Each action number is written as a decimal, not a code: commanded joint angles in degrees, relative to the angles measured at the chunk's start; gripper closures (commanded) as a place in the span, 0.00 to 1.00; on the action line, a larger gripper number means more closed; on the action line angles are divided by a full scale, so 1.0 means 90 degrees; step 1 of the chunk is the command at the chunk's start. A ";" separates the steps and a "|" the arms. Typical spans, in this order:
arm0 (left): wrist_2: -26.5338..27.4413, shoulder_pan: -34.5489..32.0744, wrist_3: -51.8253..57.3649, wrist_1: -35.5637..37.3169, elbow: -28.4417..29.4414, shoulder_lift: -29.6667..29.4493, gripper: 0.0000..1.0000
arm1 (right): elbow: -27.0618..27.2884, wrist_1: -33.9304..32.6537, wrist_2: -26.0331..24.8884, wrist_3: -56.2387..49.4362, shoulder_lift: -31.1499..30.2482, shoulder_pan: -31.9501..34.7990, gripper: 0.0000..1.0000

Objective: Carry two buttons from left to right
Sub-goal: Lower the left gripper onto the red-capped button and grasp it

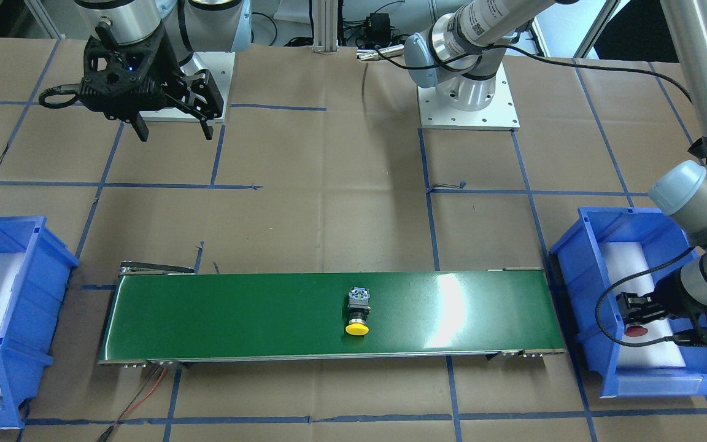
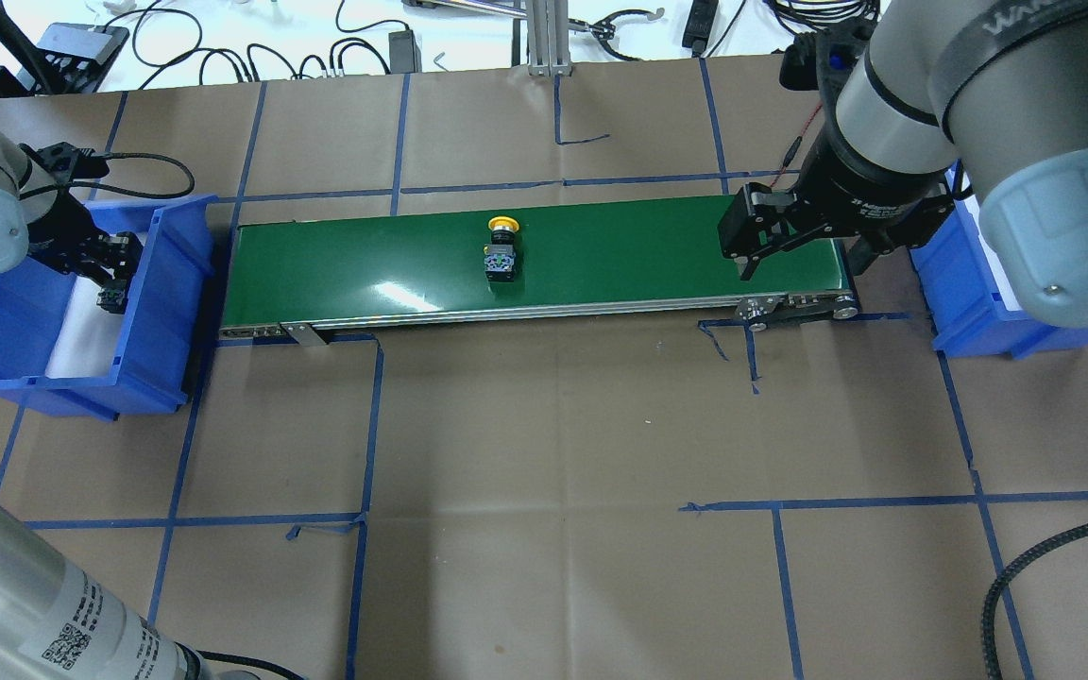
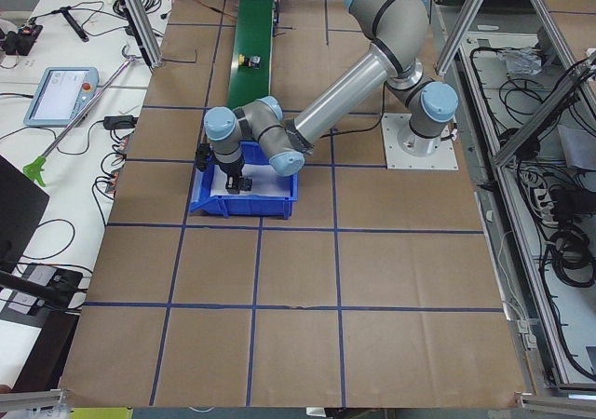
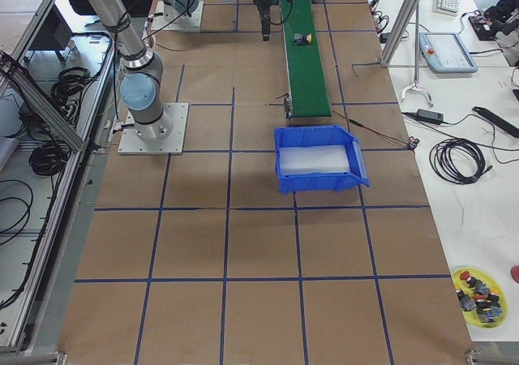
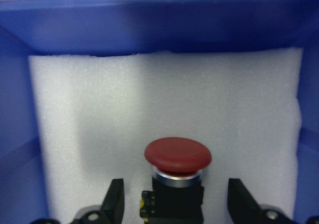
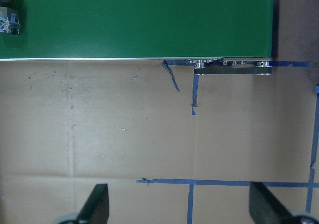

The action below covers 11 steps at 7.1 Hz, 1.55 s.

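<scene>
green conveyor belt (image 1: 218, 313) carrying yellow button (image 1: 358, 313), left tool (image 5: 177, 189) straddling red button (image 5: 178, 157)

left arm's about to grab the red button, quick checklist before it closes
1. Red button between the left gripper fingers: ok, centred in the wrist view.
2. Left gripper open: ok, there is a gap on either side of the button's body.
3. Fingers low enough for a firm hold: cannot tell.
4. Fingers off the bin walls: ok, foam shows on both sides.
5. Belt end near this bin free for set-down: ok, the yellow button sits mid-belt.
6. Right gripper open and holding nothing: ok.
</scene>
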 commanded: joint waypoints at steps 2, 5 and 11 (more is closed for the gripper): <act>0.0005 -0.0019 0.0006 -0.0207 0.0253 0.0211 0.96 | 0.0322 -0.0683 -0.0003 0.0005 0.0008 0.0000 0.00; 0.0024 -0.0020 -0.0004 -0.2376 0.1333 0.0884 0.96 | 0.0322 -0.0683 -0.0032 -0.0014 0.0008 0.0000 0.00; 0.0064 -0.0895 -0.1375 -0.3900 0.1934 0.1307 0.96 | 0.0332 -0.0615 -0.0081 -0.0015 0.0018 0.0000 0.00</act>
